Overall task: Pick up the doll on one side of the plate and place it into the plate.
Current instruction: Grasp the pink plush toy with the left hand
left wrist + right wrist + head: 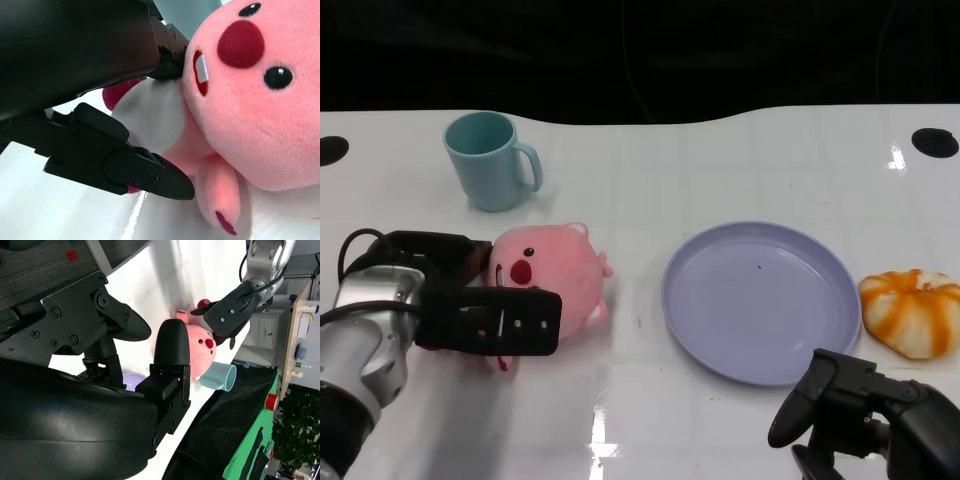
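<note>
Doll [548, 281], pink plush, left of centre: my left hand [485, 305] moving in around it, still open, to grasp; next I lift and carry right to plate [760, 300]; right hand [865, 415] empty, fingers apart.

Robot's got silver, kinda brushed-metal forearms with black cables looping off the left one at about 9 o'clock in the head view. Left hand [485, 315] is matte black, flat boxy finger segments dotted with small screw holes. Right hand [865, 420], down at 5 o'clock, same black, rounded fingertips, visible screws.
</note>
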Controlling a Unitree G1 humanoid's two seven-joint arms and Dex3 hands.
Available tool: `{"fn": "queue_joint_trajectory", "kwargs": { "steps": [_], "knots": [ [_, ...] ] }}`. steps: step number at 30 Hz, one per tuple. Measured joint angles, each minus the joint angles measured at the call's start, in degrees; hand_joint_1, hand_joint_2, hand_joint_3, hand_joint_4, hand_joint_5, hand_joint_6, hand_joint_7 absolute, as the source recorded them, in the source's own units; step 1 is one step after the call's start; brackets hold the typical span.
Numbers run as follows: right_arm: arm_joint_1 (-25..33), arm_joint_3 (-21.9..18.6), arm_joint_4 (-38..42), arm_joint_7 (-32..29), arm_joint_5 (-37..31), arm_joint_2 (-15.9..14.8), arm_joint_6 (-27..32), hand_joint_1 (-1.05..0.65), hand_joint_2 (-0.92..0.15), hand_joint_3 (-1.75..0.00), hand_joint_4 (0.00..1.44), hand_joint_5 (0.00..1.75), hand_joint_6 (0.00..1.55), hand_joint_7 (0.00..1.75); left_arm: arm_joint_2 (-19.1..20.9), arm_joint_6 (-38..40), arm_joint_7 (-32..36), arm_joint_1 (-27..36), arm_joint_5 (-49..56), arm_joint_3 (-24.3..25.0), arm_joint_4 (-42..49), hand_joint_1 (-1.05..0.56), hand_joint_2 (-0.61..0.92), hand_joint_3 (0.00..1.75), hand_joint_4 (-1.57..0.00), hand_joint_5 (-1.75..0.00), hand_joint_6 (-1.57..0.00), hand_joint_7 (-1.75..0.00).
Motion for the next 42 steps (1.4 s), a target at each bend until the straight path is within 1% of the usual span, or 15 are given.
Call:
{"fn": "queue_joint_trajectory", "kwargs": {
  "steps": [5,7,13,14,15,16,17,18,19,20,24,27,32,37,42],
  "knots": [
    [0.38,-0.18,-0.23,0.29,0.01,-0.16,0.00,-0.15,-0.62,-1.01,0.62,1.68,0.55,1.38,-2.36,-0.43,4.33,-1.93,-1.06,-1.00,6.76,-0.63,0.92,0.07,-0.30,-0.15,-0.43,-0.04],
    [0.44,-0.22,-0.46,0.41,0.01,-0.27,0.01,-0.16,-0.62,-1.00,0.62,1.68,0.55,1.38,-3.55,-0.66,6.39,-2.61,-1.69,-1.18,9.88,-0.60,0.92,0.10,-0.37,-0.15,-0.52,-0.05],
    [0.58,-0.25,-1.41,0.50,0.02,-0.42,0.98,-0.15,-0.62,-0.99,0.63,1.68,0.55,1.37,-5.84,-2.13,14.25,-3.92,-3.43,-1.53,16.54,-0.43,0.92,0.09,-0.79,-0.27,-0.95,-0.16],
    [0.61,-0.25,-1.43,0.51,0.03,-0.42,0.99,-0.15,-0.62,-0.99,0.63,1.68,0.55,1.37,-5.82,-3.43,16.13,-3.79,-3.91,-1.50,17.20,-0.38,0.92,0.07,-0.77,-0.73,-1.00,-0.37],
    [0.62,-0.25,-1.44,0.53,0.05,-0.42,1.00,-0.15,-0.62,-1.00,0.63,1.68,0.55,1.37,-5.80,-4.84,18.02,-3.53,-4.54,-1.47,17.70,-0.35,0.92,0.07,-0.71,-1.07,-0.96,-0.61],
    [0.61,-0.25,-1.44,0.54,0.08,-0.42,0.99,-0.15,-0.62,-1.00,0.63,1.69,0.55,1.38,-5.75,-5.94,19.44,-3.27,-4.99,-1.42,18.10,-0.31,0.92,0.12,-0.68,-1.45,-0.88,-0.94],
    [0.60,-0.25,-1.44,0.57,0.13,-0.42,1.00,-0.15,-0.62,-1.00,0.63,1.69,0.55,1.38,-5.75,-6.71,20.51,-3.04,-5.42,-1.39,18.41,-0.30,0.92,0.16,-0.67,-1.59,-0.81,-1.01],
    [0.58,-0.25,-1.44,0.60,0.16,-0.41,0.99,-0.15,-0.62,-1.00,0.63,1.69,0.55,1.38,-5.75,-7.24,21.05,-2.93,-5.73,-1.37,18.60,-0.30,0.92,0.21,-0.66,-1.67,-0.83,-0.83],
    [0.56,-0.25,-1.44,0.61,0.18,-0.42,0.99,-0.15,-0.62,-1.00,0.63,1.69,0.55,1.38,-5.76,-7.55,21.39,-2.93,-6.03,-1.38,18.79,-0.30,0.92,0.23,-0.66,-1.69,-0.84,-0.74],
    [0.56,-0.25,-1.44,0.62,0.18,-0.41,0.99,-0.15,-0.62,-1.00,0.63,1.69,0.55,1.38,-5.76,-7.84,21.53,-2.93,-6.56,-1.35,18.92,-0.30,0.92,0.28,-0.64,-1.70,-0.86,-0.75],
    [0.48,-0.25,-1.43,0.65,0.17,-0.42,0.99,-0.15,-0.62,-1.01,0.63,1.69,0.55,1.39,-5.51,-8.68,22.88,-2.25,-7.65,-1.08,18.27,-0.29,0.92,0.37,-0.71,-1.74,-0.62,-1.50],
    [0.49,-0.26,-1.43,0.69,0.16,-0.42,0.98,-0.14,-0.62,-1.01,0.63,1.69,0.55,1.38,-5.22,-9.10,24.69,-0.69,-8.25,-0.50,16.32,-0.27,0.91,0.36,-0.75,-1.75,-0.58,-1.72],
    [0.61,-0.35,-1.50,0.81,0.25,-0.47,1.03,-0.16,-0.62,-1.01,0.62,1.70,0.55,1.38,-5.02,-11.42,29.19,3.78,-10.44,1.80,11.38,-0.21,0.91,0.37,-0.84,-1.75,-0.65,-1.75],
    [0.60,-0.46,-1.59,0.86,0.75,-0.50,1.04,-0.15,-0.61,-1.02,0.62,1.70,0.55,1.39,-5.34,-12.48,30.66,7.49,-13.86,4.92,5.83,-0.17,0.64,0.89,-0.89,-1.75,-0.70,-1.75],
    [0.40,-0.56,-1.59,0.90,0.83,-0.69,1.06,-0.16,-0.61,-1.02,0.63,1.69,0.55,1.39,-5.67,-12.08,28.70,10.51,-17.68,8.49,-1.59,-0.20,0.51,1.18,-0.94,-1.75,-0.75,-1.75]
  ]
}}
